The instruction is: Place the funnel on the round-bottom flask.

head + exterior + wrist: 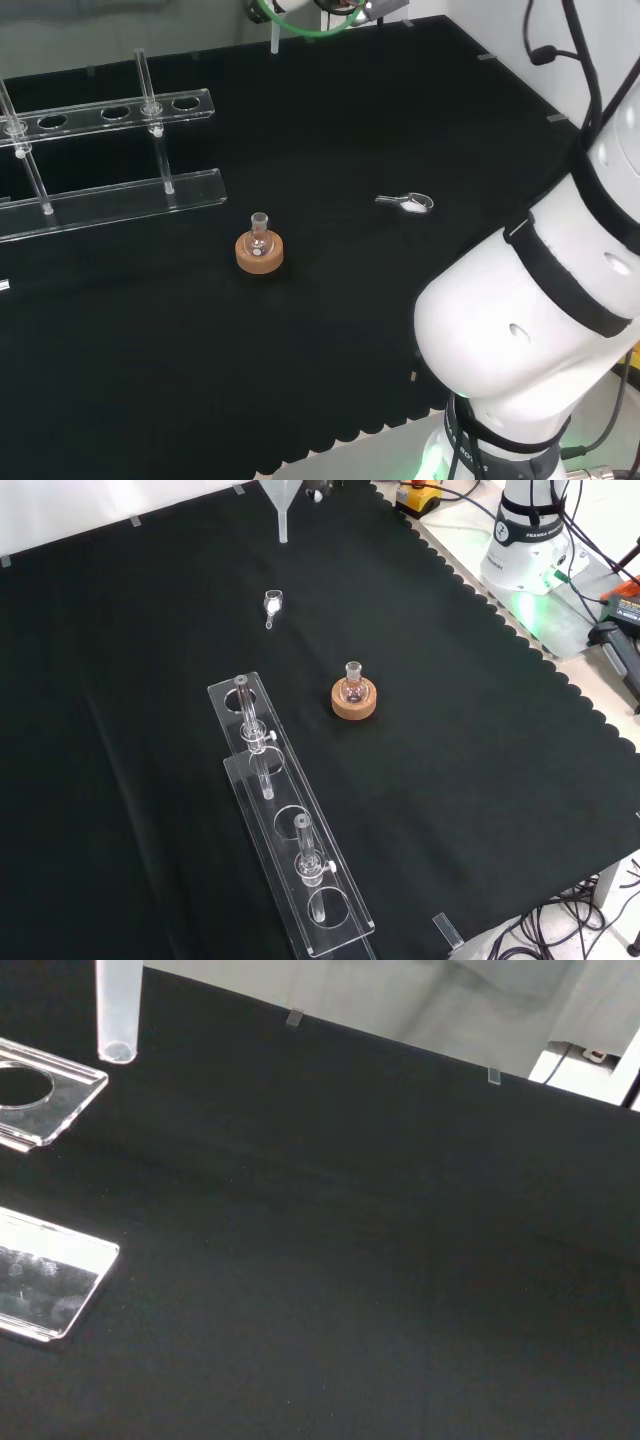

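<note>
A small clear round-bottom flask [260, 236] stands upright on a cork ring [259, 254] near the middle of the black cloth; the front view shows the flask [352, 683] and the cork ring [355, 702] too. A clear funnel [281, 505] hangs in the air at the front view's top edge, stem down, well away from the flask. Its stem [274, 40] also pokes in at the head view's top. In the wrist view the funnel's stem [115, 1010] is close and large. The frame edges cut off whatever carries the funnel.
A clear test-tube rack [110, 150] with a few tubes stands at the head view's left and lies lengthwise in the front view [285, 820]. A small clear glass scoop [405, 203] holding white powder lies to the right of the flask in the head view.
</note>
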Available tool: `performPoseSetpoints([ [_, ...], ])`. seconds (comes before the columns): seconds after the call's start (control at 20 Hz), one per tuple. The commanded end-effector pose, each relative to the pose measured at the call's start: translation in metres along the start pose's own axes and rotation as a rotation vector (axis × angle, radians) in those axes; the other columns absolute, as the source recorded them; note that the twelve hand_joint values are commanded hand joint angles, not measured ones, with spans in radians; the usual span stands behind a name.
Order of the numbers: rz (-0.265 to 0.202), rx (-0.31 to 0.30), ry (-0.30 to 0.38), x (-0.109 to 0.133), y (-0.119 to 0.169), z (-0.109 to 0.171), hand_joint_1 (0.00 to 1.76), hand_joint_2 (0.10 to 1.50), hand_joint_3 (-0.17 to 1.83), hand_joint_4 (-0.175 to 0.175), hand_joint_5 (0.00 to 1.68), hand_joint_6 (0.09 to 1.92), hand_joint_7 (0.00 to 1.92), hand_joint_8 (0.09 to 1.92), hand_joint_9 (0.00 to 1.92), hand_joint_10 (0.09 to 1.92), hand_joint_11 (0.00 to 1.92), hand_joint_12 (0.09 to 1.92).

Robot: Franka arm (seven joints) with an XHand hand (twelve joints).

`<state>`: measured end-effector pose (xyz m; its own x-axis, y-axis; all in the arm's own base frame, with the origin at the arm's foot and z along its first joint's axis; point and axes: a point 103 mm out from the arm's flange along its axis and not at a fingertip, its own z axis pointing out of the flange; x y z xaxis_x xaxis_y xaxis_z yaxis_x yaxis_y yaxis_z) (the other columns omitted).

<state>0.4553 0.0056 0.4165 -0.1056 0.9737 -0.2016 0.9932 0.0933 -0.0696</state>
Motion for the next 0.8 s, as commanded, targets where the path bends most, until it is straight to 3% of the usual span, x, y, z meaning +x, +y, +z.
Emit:
performPoseSetpoints([
  [0.05,0.044,0.011,-0.007,0.005,-0.007,0.001,0.31,0.99,0.35,-0.175,0.29,1.92,0.94,1.51,1.29,1.09,1.21,1.0],
  [0.2,0.075,0.035,-0.011,0.003,-0.004,0.007,0.31,0.99,0.35,-0.175,0.29,1.92,0.94,1.51,1.29,1.09,1.21,0.99],
  [0.55,0.1,0.055,0.01,-0.014,-0.023,0.023,0.31,0.99,0.35,-0.175,0.29,1.92,0.95,1.51,1.29,1.09,1.21,0.99],
  [0.6,0.105,0.153,-0.033,-0.01,-0.024,0.027,0.31,0.99,0.35,-0.175,0.3,1.92,0.95,1.51,1.29,1.09,1.21,0.99],
  [0.65,0.096,0.183,-0.047,-0.008,-0.026,0.031,0.31,0.99,0.36,-0.175,0.3,1.92,0.95,1.51,1.29,1.09,1.21,0.99],
  [0.8,0.08,0.177,-0.016,-0.004,-0.035,0.047,0.31,0.99,0.36,-0.175,0.3,1.92,0.95,1.5,1.29,1.09,1.21,0.99],
])
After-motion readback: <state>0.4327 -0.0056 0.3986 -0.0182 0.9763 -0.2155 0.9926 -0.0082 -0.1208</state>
